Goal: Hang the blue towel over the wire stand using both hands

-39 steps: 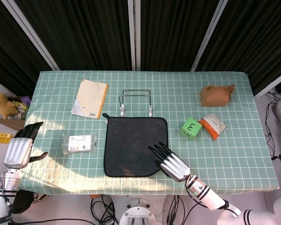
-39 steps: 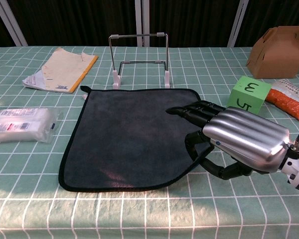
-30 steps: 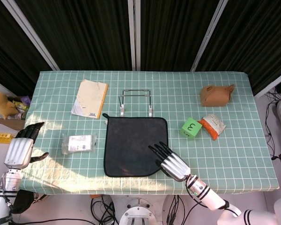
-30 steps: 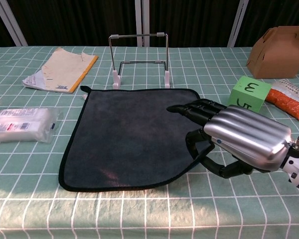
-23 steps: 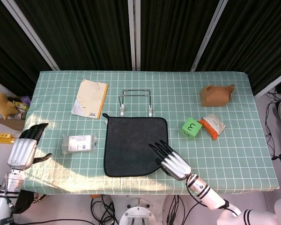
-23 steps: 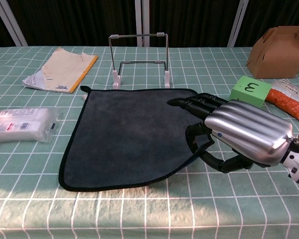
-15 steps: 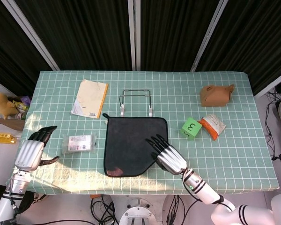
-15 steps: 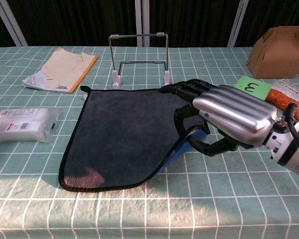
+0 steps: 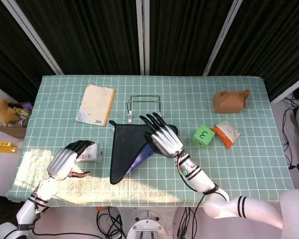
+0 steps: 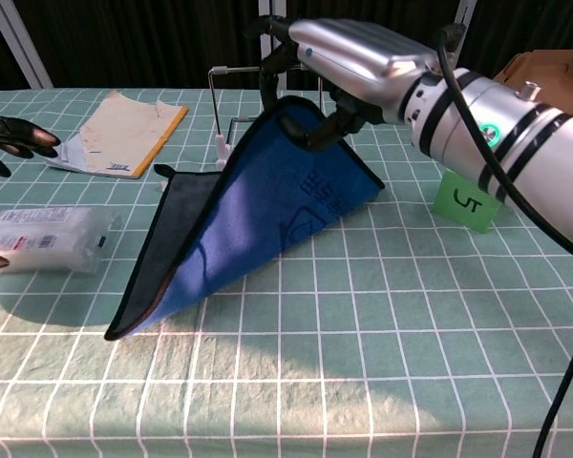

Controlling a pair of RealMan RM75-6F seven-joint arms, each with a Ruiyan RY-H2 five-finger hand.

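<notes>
The towel (image 9: 123, 145) is dark grey on top and blue underneath. My right hand (image 9: 163, 137) grips its right near corner and holds it raised, so the blue underside (image 10: 267, 205) slopes down to the table. The towel's left edge still lies on the cloth. In the chest view the right hand (image 10: 353, 57) is high, just in front of the wire stand (image 10: 221, 145), which the lifted towel mostly hides. The stand (image 9: 129, 118) is upright behind the towel. My left hand (image 9: 67, 160) hovers empty, fingers apart, left of the towel and beside a plastic packet (image 9: 91, 152).
A yellow paper booklet (image 9: 95, 103) lies back left. A green cube (image 9: 203, 135) and an orange packet (image 9: 225, 133) sit right of the towel, with a brown box (image 9: 230, 100) behind them. The plastic packet (image 10: 38, 239) lies near the left edge of the chest view.
My right hand has lifted the towel's corner up and toward the stand, folding the towel over and baring its blue side. My left hand has moved right, toward the packet and towel.
</notes>
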